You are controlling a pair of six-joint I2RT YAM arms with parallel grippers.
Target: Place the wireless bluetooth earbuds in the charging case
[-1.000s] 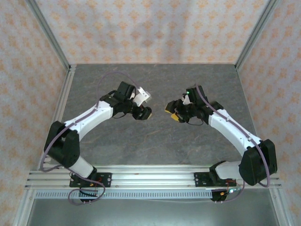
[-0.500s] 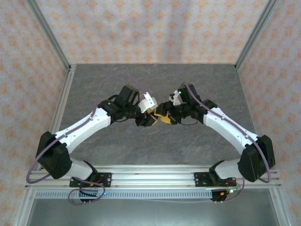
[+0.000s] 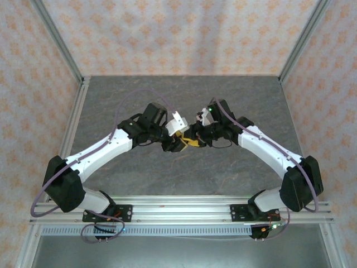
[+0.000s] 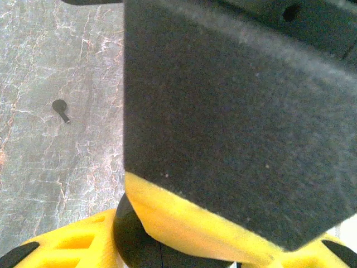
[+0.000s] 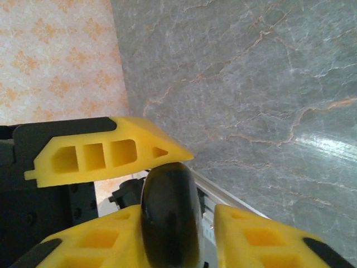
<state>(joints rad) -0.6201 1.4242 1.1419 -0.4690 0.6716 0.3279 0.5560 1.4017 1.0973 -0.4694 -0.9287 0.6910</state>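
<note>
As they meet mid-air, left hand (image 3: 179, 143) grips black case (image 5: 170, 218), right hand (image 3: 196, 137) half-closed, hold unclear

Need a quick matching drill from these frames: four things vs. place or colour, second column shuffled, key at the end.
Things:
1. earbud
2. case
3. table
4. wall

Place or colour:
A. orange-patterned
B. grey, veined
C. lying loose on the table
D. between two yellow fingers

Pairs: 1-C, 2-D, 3-B, 4-A
</note>
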